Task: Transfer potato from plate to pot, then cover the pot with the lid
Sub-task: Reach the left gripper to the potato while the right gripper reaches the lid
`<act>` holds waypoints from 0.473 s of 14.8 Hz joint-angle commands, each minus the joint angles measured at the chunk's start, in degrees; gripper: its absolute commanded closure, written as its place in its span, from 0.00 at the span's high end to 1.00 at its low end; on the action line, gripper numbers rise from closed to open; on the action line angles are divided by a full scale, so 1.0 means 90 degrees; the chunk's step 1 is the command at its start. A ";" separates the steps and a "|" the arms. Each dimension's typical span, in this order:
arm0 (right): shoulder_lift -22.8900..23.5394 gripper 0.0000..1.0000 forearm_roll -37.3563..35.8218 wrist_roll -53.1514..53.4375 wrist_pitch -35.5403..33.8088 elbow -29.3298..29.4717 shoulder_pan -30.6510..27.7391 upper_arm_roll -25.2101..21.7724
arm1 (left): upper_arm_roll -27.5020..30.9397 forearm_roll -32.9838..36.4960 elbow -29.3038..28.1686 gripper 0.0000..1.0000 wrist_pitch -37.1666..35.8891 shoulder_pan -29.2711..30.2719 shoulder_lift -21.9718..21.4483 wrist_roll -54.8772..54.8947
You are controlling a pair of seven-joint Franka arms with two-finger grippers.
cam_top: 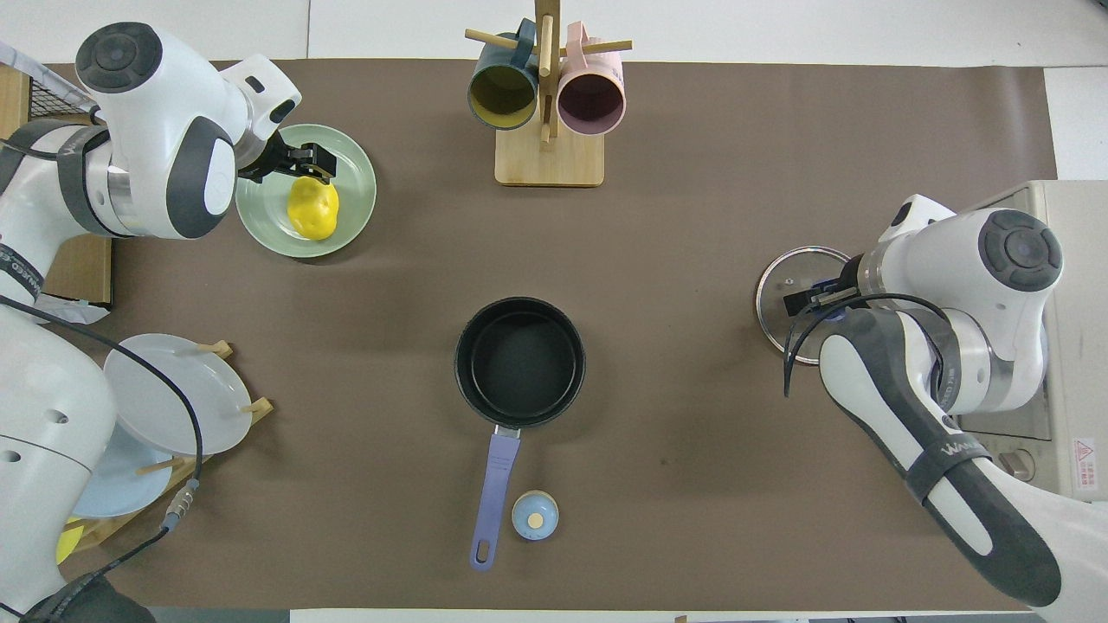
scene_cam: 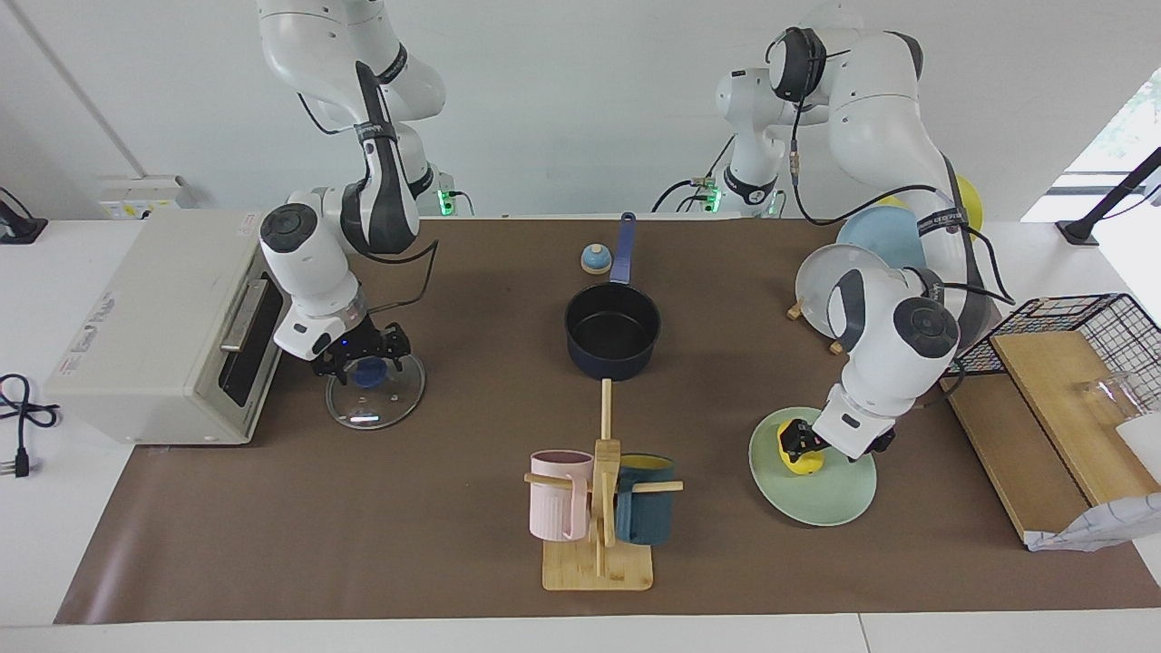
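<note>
Potato (scene_cam: 802, 459) lies on the mint-green plate (scene_cam: 834, 499), toward the left arm's end of the table, and it is not yet lifted. We see the left gripper (scene_cam: 798, 439) low over the plate with its fingers apart above the potato, holding nothing yet. The right gripper (scene_cam: 365, 355) is down at the blue knob of the glass lid (scene_cam: 374, 390), which lies flat on the mat in front of the toaster oven (scene_cam: 154, 326); its fingers are also open and the lid is not raised.

We judge that the first step is in hand: the grasp of the potato. The next move asks the left fingers to close on this glossy, lumpy thing firmly enough that it does not slip, then to lift it and carry it over the dark pot (scene_cam: 612, 331) in the middle of the table, whose inside is empty. After that the right gripper must close on the knob and bring the lid over.

For writing, we can make out only some letters on the right arm's grey band in the overhead view, but we cannot read them surely.
</note>
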 commanded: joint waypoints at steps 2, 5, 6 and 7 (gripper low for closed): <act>-0.0069 0.96 0.0160 -0.0188 0.0143 -0.0140 -0.0105 0.0041 | 0.0052 0.0170 -0.0283 1.00 0.0282 -0.0116 -0.0052 -0.0032; -0.0069 0.84 0.0160 -0.0207 0.0114 -0.0140 -0.0144 0.0041 | 0.0052 0.0160 -0.0584 1.00 0.0535 -0.0155 -0.0159 -0.0032; -0.0069 0.79 0.0160 -0.0217 0.0104 -0.0140 -0.0154 0.0041 | 0.0052 0.0160 -0.0721 1.00 0.0662 -0.0155 -0.0188 -0.0032; -0.0069 0.74 0.0160 -0.0256 0.0095 -0.0140 -0.0154 0.0041 | 0.0061 0.0170 -0.0780 1.00 0.0692 -0.0155 -0.0227 -0.0032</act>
